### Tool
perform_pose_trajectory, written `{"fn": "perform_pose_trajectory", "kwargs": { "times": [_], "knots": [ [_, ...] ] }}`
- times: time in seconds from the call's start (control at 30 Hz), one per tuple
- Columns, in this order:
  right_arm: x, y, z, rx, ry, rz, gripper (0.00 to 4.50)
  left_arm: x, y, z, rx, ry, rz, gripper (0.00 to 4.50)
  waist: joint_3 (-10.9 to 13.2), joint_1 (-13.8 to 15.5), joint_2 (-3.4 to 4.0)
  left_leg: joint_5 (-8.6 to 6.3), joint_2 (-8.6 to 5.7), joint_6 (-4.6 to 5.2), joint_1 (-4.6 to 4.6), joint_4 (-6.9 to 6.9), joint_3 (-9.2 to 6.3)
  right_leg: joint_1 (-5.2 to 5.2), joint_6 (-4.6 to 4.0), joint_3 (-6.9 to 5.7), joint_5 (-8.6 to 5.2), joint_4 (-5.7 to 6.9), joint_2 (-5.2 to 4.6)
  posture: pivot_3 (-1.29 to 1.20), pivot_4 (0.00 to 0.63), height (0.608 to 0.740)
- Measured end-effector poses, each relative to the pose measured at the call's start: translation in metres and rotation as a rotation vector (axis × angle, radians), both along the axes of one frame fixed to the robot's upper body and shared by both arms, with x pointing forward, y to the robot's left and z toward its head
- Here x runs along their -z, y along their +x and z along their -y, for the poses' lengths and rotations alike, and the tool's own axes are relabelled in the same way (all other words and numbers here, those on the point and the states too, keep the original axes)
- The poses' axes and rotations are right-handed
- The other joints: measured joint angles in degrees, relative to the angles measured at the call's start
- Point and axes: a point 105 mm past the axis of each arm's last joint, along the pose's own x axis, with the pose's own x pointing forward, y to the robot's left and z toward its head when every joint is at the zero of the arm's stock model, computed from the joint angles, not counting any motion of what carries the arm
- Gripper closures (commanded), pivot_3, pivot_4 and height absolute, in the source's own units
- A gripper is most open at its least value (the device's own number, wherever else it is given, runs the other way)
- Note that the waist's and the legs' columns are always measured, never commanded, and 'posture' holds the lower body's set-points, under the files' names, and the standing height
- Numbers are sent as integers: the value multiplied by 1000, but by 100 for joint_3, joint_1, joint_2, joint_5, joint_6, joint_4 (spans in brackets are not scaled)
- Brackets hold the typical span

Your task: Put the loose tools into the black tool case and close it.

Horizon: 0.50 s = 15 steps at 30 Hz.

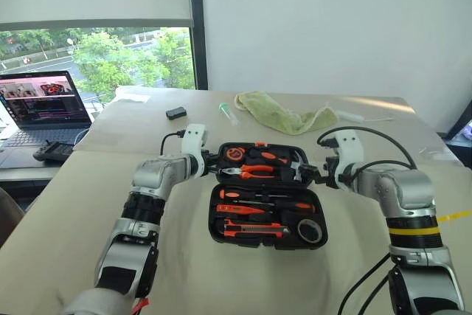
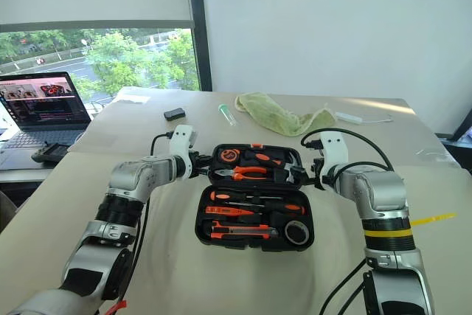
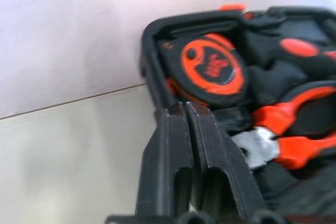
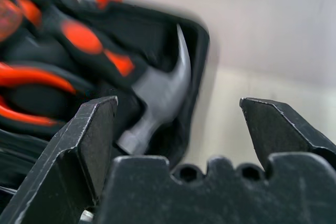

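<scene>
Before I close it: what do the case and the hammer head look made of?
The tool case: black moulded plastic by the look, matt, with shaped recesses. The hammer head: bare grey metal, probably steel, with a dull sheen along its claw.

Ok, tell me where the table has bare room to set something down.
Bare table in front of the tool case, and far right past the green cloth. Crowded beside the case: left gripper, right gripper.

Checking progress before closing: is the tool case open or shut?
Open: the case lies flat, both halves up, screwdrivers and pliers showing inside.
</scene>
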Motion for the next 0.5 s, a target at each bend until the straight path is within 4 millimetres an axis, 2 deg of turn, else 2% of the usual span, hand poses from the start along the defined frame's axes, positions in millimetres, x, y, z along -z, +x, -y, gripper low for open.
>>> {"fn": "perform_pose_trajectory", "kwargs": {
  "times": [0.03, 0.2, 0.5],
  "knots": [
    [1, 1, 1, 1, -1, -7, 0, 2, 1, 0, -3, 9, -5, 2526, 0, -5, 0, 0, 0, -1, 0, 0, 0, 0, 1, 0, 0, 0, 0, 0, 150, 740],
    [-4, 4, 1, -13, -15, -4, 0, 0, 10, 1, -9, 71, 1, 2526, 0, -18, 0, 2, 2, -3, -19, 0, -1, -18, 2, -3, 0, -2, 1, 0, 150, 740],
    [4, 3, 1, -23, -23, -42, 0, -2, 16, 2, -50, 109, -47, 2526, 0, -20, 0, 3, 0, -5, -33, 5, 0, -36, 4, 1, 1, 10, -1, 0, 150, 740]
  ]
}}
